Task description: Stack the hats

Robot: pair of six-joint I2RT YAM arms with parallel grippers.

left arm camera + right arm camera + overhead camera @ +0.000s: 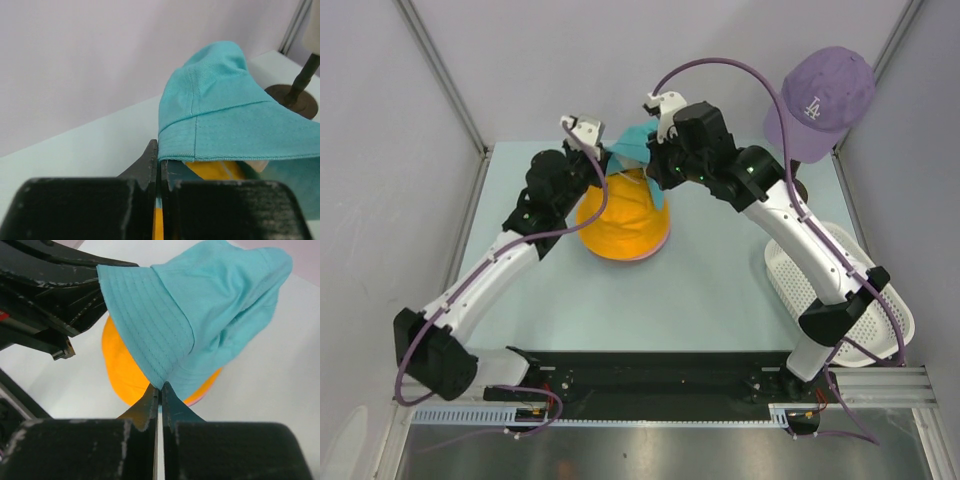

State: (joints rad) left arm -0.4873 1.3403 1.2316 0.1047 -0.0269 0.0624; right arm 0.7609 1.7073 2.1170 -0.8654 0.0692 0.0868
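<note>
Two grippers up close, we count: left gripper [159,150] and right gripper [160,388] each clamp tight on the brim of one teal hat [632,148], held aloft toward the far side, just above one orange hat [620,222] on the table [720,290]; one pink rim [199,398] peeks out beneath that.

free: near table [720,300] | blocked: orange hat [620,225] centre; basket [885,300] right; purple cap [825,95] back-right
</note>
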